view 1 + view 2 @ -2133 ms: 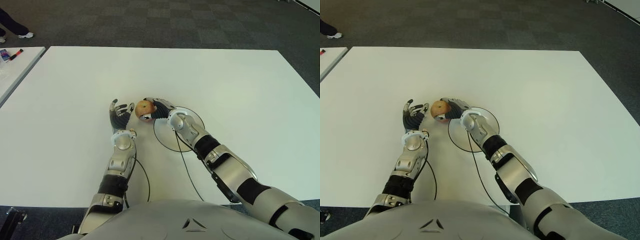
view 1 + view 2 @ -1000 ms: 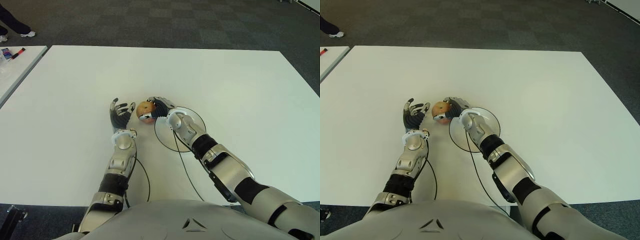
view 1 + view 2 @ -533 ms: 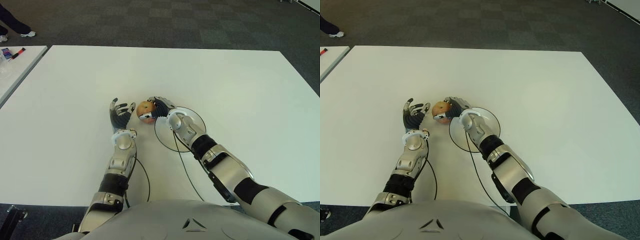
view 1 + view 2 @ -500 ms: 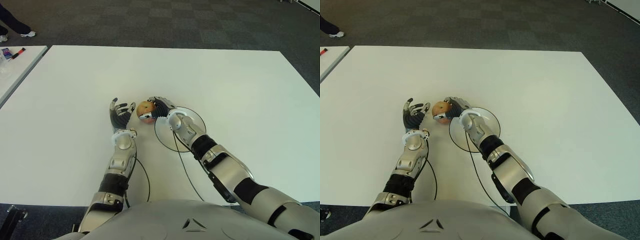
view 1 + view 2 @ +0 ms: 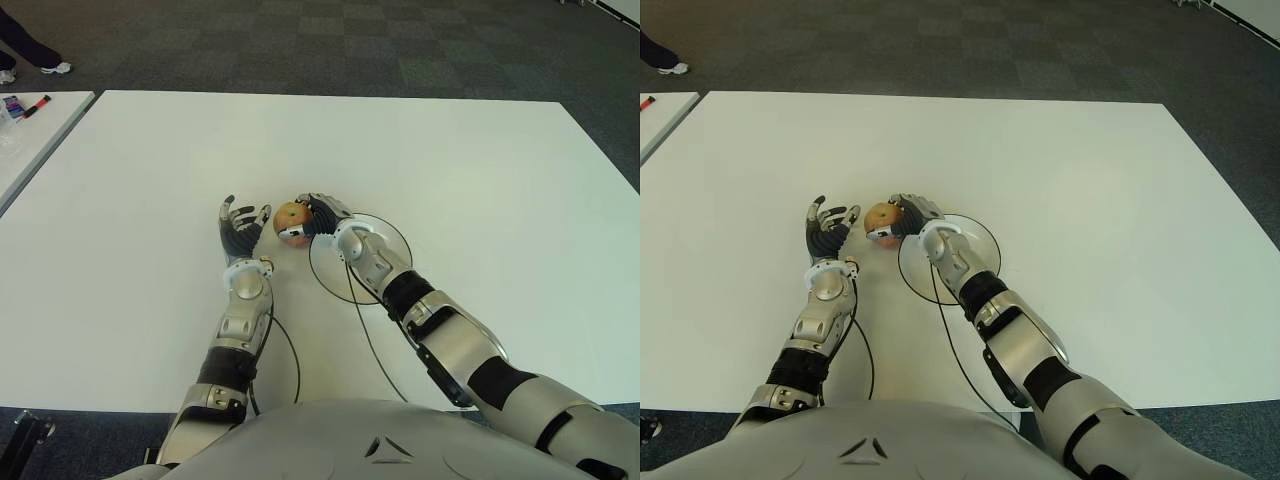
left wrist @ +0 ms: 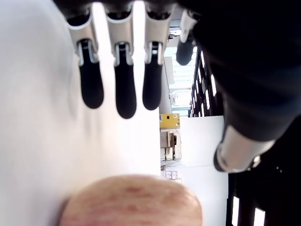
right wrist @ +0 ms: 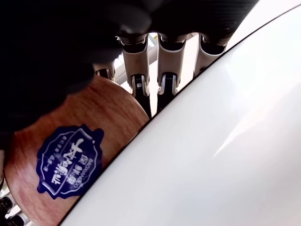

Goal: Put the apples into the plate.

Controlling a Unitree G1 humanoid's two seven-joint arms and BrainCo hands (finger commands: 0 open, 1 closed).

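Note:
A reddish-yellow apple [image 5: 291,218] with a blue sticker [image 7: 68,162] sits just left of the white, dark-rimmed plate [image 5: 396,246], at the plate's left rim. My right hand [image 5: 318,216] reaches across the plate, its fingers [image 7: 165,82] curled around the apple. In the right wrist view the apple [image 7: 70,150] fills the palm beside the plate's rim [image 7: 197,141]. My left hand [image 5: 240,226] stands a little left of the apple, palm toward it, fingers [image 6: 115,80] spread and holding nothing. The apple [image 6: 131,201] also shows close in the left wrist view.
The white table [image 5: 480,180] stretches wide to the right and far side. Thin black cables [image 5: 368,340] trail from both wrists toward my body. A second table at far left carries a marker [image 5: 32,106]. A person's shoe [image 5: 50,69] stands on the dark carpet.

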